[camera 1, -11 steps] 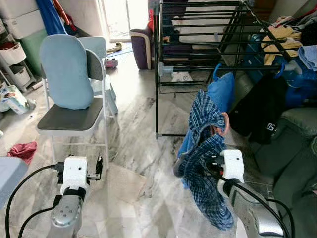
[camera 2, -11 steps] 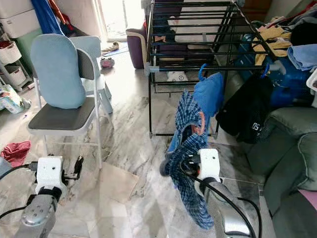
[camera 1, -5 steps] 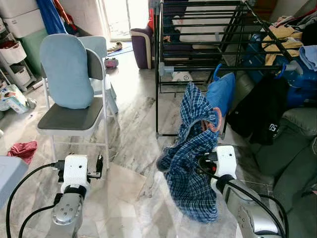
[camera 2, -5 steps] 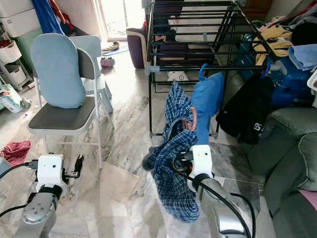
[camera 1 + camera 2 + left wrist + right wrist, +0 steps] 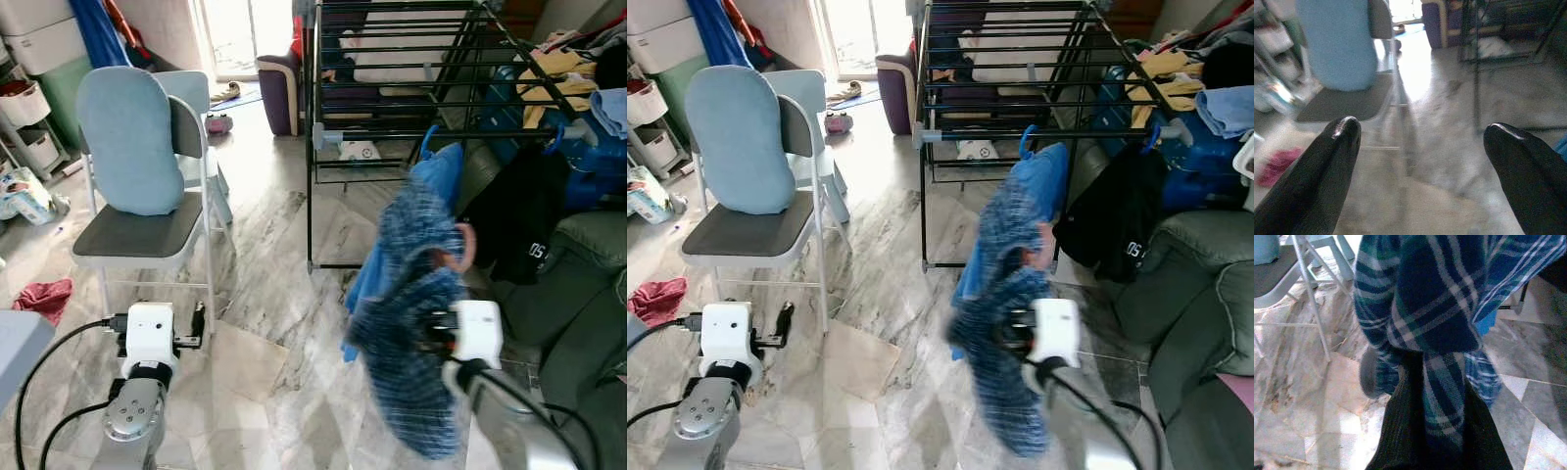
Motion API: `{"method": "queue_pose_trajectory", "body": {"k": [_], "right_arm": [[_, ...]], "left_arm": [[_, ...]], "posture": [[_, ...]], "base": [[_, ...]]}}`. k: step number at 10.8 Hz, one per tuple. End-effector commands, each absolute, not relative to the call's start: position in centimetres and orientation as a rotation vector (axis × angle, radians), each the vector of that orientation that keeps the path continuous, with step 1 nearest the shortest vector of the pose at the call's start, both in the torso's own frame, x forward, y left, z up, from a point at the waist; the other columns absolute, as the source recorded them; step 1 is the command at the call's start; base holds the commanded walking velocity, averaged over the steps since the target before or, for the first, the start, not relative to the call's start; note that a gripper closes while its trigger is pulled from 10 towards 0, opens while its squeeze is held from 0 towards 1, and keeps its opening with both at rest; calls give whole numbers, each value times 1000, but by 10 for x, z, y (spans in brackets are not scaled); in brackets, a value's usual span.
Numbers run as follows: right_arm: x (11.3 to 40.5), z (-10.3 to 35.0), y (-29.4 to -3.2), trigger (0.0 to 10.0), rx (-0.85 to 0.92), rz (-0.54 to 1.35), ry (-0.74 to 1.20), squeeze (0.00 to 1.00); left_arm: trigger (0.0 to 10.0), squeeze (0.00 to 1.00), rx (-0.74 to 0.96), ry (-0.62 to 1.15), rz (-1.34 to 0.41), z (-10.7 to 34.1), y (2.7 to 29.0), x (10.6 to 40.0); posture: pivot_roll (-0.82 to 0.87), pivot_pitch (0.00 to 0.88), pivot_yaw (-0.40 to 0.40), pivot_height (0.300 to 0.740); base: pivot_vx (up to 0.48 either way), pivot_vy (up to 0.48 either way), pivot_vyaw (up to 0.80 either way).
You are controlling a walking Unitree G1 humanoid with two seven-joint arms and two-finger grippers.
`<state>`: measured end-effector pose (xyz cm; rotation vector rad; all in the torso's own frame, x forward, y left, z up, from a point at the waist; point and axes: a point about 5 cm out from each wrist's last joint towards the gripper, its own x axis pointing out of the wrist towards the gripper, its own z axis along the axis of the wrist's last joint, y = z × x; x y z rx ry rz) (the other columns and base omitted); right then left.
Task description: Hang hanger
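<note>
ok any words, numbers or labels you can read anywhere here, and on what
"05" or similar: white print on the black garment hanging from the drying rack, too small to read with certainty.
Nothing else is legible: the plaid shirt held by the right tool is motion-blurred, and the white packet on the floor at left carries print too small to make out.

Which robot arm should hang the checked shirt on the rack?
The right one. Its tool already grips the plaid shirt on its hanger, just before the drying rack. The left tool is open, empty, low near the chair.
</note>
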<state>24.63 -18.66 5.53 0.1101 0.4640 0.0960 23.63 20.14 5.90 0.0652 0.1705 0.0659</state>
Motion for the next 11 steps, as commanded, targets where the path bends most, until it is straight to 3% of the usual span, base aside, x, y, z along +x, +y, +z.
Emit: {"method": "queue_pose_trajectory", "body": {"k": [1,4,8,11], "right_arm": [[250,66,-184,10000,124,107,420,0],[258,71,-175,10000,133,129,399,0],[259,71,-176,10000,128,130,400,0],[260,69,-171,10000,128,141,403,0]], "left_arm": [[10000,0,5,141,49,65,201,238],[10000,0,-80,80,-40,79,185,243],[10000,0,64,104,-15,68,208,233],[10000,0,43,144,-1,51,217,220]], "posture": [[-115,0,24,740],[-105,0,19,740],[-106,0,11,740],[-103,0,3,740]], "base": [[0,0,0],[0,0,0],[0,0,0],[0,0,0]]}}
